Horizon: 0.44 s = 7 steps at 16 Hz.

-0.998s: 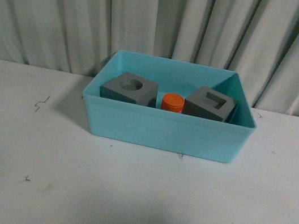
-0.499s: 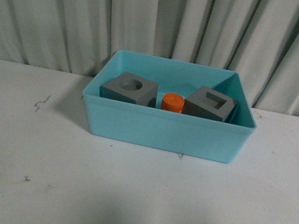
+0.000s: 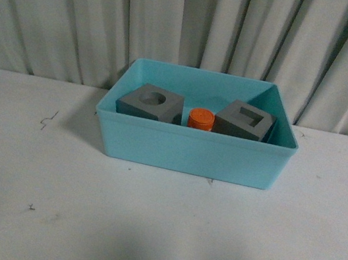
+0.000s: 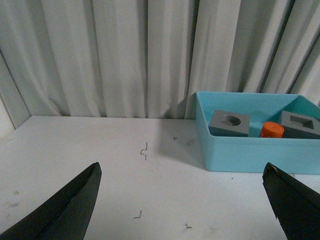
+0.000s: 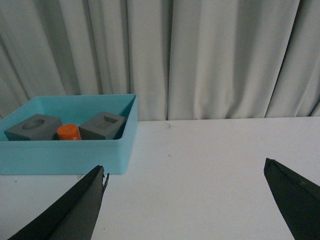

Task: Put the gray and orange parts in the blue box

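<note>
The blue box (image 3: 190, 151) stands on the white table near the curtain. Inside it sit a gray cube with a round recess (image 3: 150, 103), an orange cylinder (image 3: 200, 118) and a gray cube with a square recess (image 3: 246, 121). In the left wrist view the blue box (image 4: 235, 155) also holds the round-recess cube (image 4: 229, 123), orange cylinder (image 4: 271, 130) and square-recess cube (image 4: 300, 124). My left gripper (image 4: 182, 172) is open over bare table, short of the box. My right gripper (image 5: 185, 170) is open too, beside the blue box (image 5: 65, 155), holding nothing. Neither arm shows in the front view.
A pleated gray-white curtain (image 3: 191, 26) hangs right behind the table. The white tabletop (image 3: 143, 232) carries a few small dark scuff marks (image 3: 48, 120).
</note>
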Tool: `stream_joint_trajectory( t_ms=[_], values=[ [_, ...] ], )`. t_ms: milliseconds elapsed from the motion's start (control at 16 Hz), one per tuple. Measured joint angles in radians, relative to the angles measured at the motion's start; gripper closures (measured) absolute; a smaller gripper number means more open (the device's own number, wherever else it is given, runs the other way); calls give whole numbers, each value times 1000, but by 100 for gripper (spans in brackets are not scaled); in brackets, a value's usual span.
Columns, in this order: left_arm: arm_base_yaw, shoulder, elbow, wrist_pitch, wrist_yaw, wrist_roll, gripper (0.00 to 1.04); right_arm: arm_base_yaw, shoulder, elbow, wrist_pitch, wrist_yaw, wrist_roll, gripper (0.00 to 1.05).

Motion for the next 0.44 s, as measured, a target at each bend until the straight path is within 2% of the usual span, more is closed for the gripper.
stream_joint_trajectory(
  t_ms=[437],
  values=[
    [0, 0, 0, 0, 0, 0, 7, 0, 0, 0, 0, 0, 0, 6]
  ],
)
